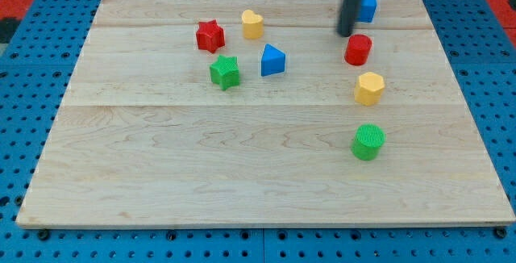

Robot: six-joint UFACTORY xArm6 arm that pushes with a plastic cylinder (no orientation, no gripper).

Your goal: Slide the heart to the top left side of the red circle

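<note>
Trouble looms: my tip (347, 33), no gripper to open or close, sits at 10 o'clock of the red circle (358, 50), far from the heart (252, 24), so sweeping carelessly could knock the circle.

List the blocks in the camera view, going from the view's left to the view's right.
Red star → green star → yellow heart → blue triangle. On the view's right, the red circle, blue block, yellow block and green cylinder overlap in order.
</note>
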